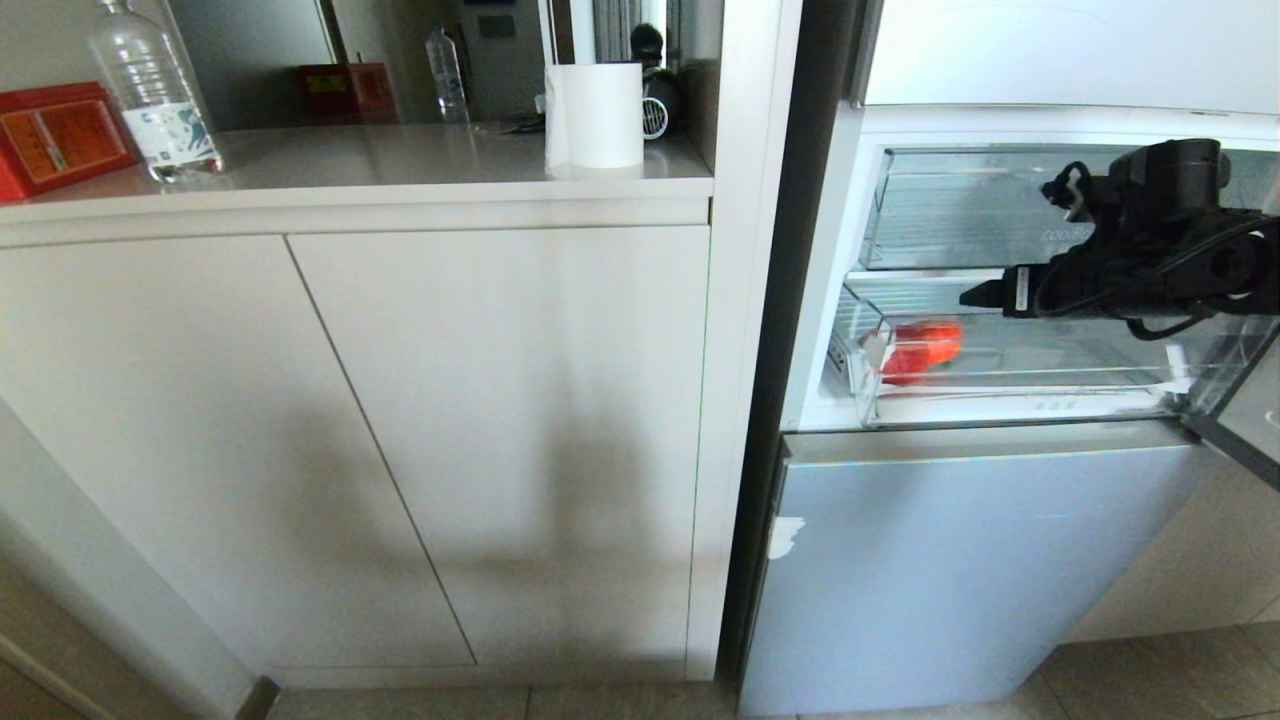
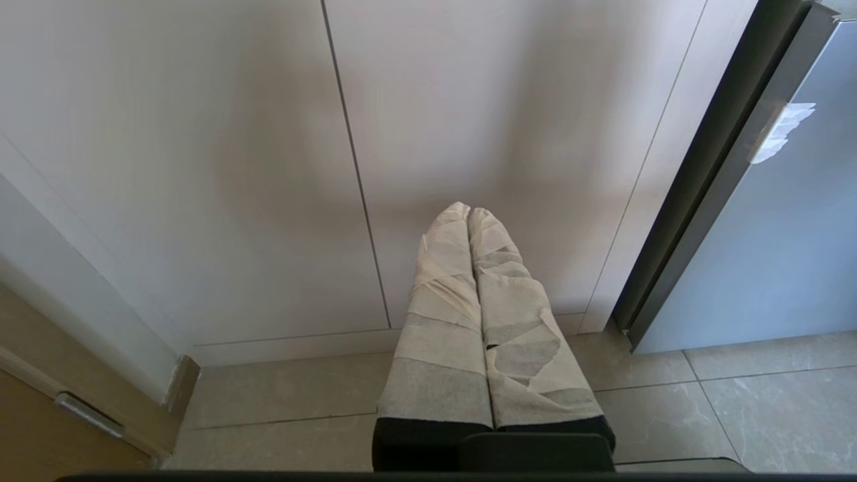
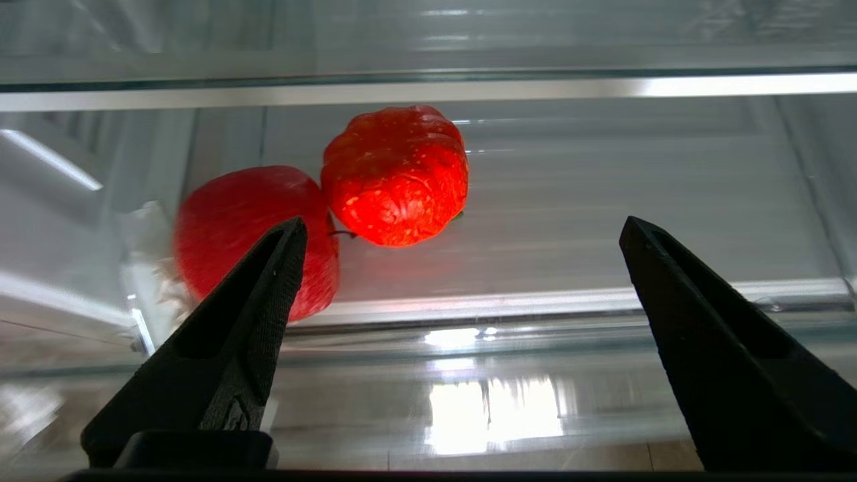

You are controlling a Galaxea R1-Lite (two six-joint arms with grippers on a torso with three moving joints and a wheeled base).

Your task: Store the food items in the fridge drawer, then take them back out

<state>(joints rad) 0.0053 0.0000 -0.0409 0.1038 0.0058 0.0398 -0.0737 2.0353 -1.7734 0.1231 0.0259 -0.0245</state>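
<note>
Two food items (image 3: 395, 175) touching, inside fridge drawer (image 1: 1010, 405), at 9 o'clock end; storing looks done, retrieval left; right gripper (image 3: 462, 227) released, empty, outside front lip; left gripper (image 2: 469, 214) clenched, parked low

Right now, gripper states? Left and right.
Left gripper: closed, empty, parked low by the cabinet doors.
Right gripper: open, holding nothing, in front of the two red food items in the fridge drawer.
</note>
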